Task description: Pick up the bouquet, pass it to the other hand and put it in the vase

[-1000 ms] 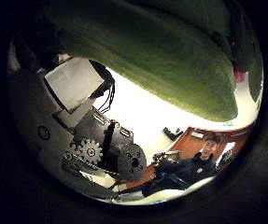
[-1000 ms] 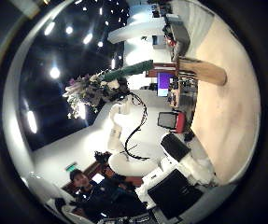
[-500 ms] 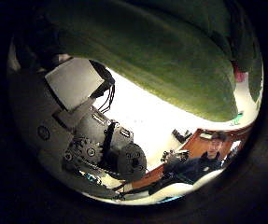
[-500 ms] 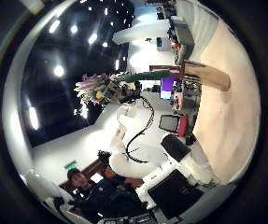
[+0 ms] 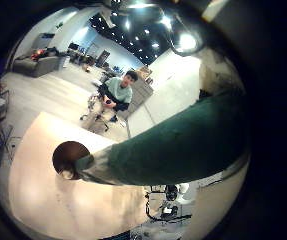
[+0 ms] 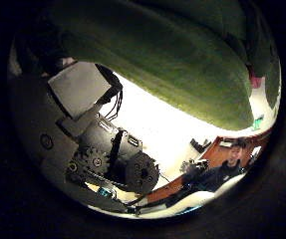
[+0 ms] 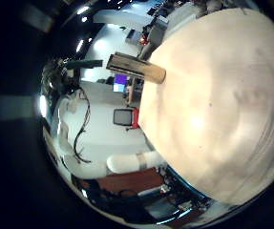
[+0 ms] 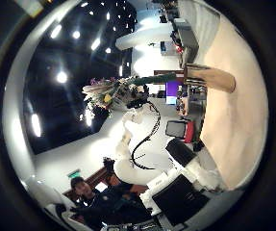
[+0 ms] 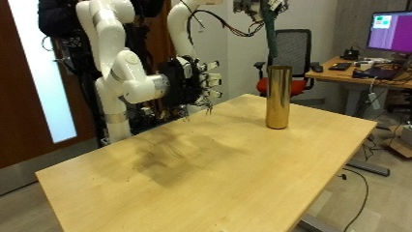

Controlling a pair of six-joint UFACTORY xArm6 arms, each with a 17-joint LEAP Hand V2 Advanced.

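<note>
"Where was the bouquet?"
"Up high at the far side, gripped in the left hand, its stem pointing down at the vase on the surface."
"The right hand?"
"Nearer, fingers relaxed, empty."

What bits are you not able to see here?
Flowers of the bouquet: in the outside view the top edge cuts them off; in the right thumb side palm view they are too small.
</note>
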